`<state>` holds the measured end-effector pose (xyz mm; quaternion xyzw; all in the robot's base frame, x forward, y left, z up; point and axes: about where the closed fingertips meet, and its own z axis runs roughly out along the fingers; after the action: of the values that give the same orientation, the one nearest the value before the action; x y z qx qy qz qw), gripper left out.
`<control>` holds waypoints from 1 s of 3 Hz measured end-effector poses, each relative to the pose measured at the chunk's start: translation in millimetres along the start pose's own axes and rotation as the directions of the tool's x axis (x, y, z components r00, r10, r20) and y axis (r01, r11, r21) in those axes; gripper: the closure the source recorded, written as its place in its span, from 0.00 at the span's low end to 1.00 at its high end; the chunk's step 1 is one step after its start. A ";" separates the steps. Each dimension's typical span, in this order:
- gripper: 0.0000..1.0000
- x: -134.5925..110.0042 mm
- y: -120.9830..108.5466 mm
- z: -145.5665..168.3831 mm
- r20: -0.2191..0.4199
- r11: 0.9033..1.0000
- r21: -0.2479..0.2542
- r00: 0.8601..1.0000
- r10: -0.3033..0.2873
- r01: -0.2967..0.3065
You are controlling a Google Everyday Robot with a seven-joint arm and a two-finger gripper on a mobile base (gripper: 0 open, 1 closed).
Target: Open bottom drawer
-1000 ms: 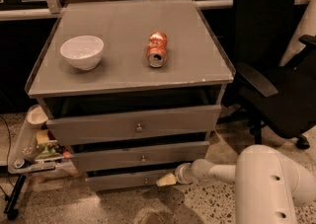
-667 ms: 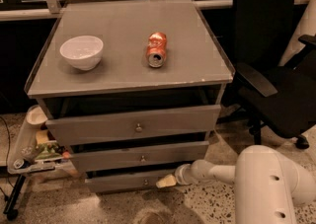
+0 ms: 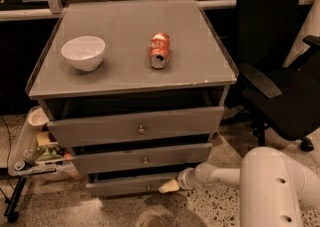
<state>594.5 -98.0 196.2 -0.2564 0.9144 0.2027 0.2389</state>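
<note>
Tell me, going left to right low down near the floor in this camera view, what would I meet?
Cluttered side tray → bottom drawer → gripper, at that drawer's right end → robot's white arm.

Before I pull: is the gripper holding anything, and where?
No, nothing. The gripper sits beside the small round metal knob of the narrow grey bottom drawer.
</note>
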 end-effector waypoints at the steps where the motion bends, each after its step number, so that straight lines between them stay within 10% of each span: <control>1: 0.00 12.3 5.4 -3.7 -0.023 1.000 -0.015 1.000 0.011 -0.012; 3: 0.00 25.9 14.5 -11.9 -0.053 0.999 -0.037 0.998 0.022 -0.024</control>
<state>562.8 -102.2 195.3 -0.2555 0.9193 0.2156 0.2074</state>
